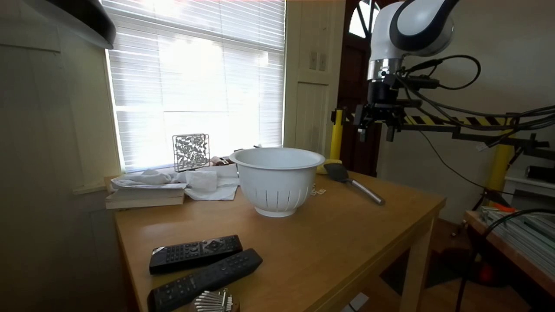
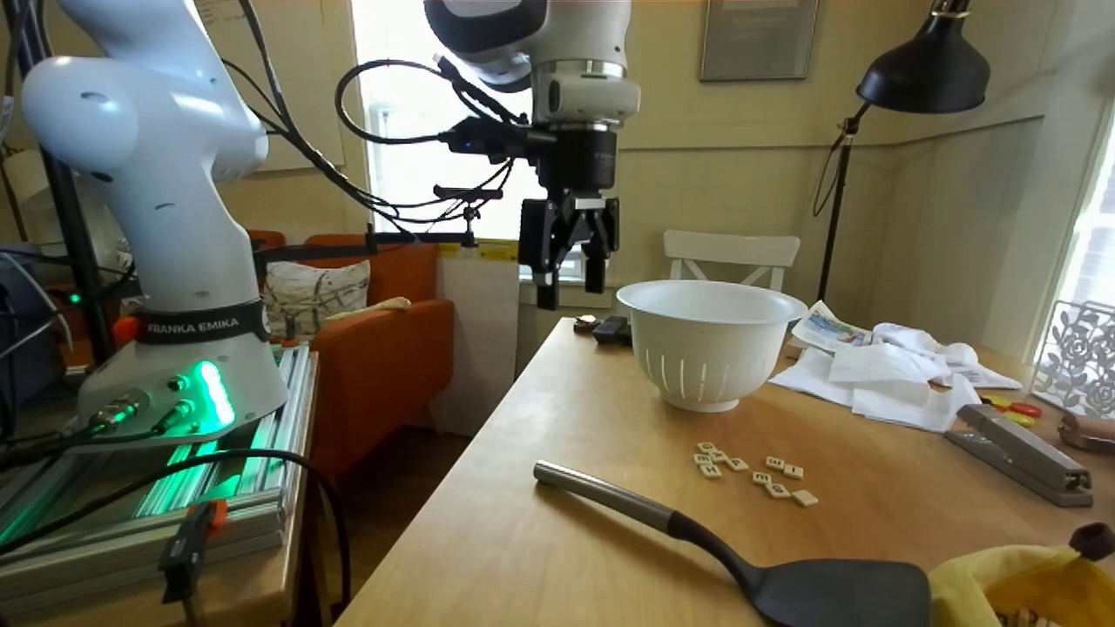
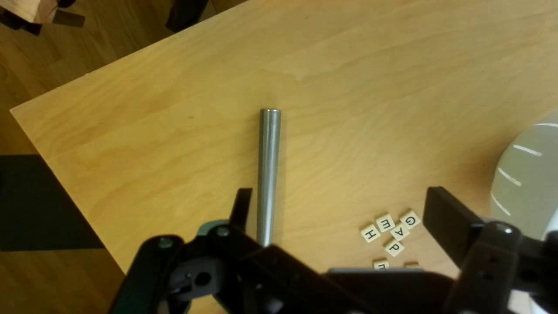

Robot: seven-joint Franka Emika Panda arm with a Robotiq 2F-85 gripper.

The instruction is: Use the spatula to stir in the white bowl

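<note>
Opposite ends, one surface

In an exterior view the camera looks close past remote controls toward the window; in an exterior view, past the spatula toward a chair. The wrist view looks down past the hand. All share the white bowl.

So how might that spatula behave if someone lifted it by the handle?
The spatula would probably dip toward its broad, dark head. Its silvery handle looks smooth and rounded, so it might slip or twist.
</note>
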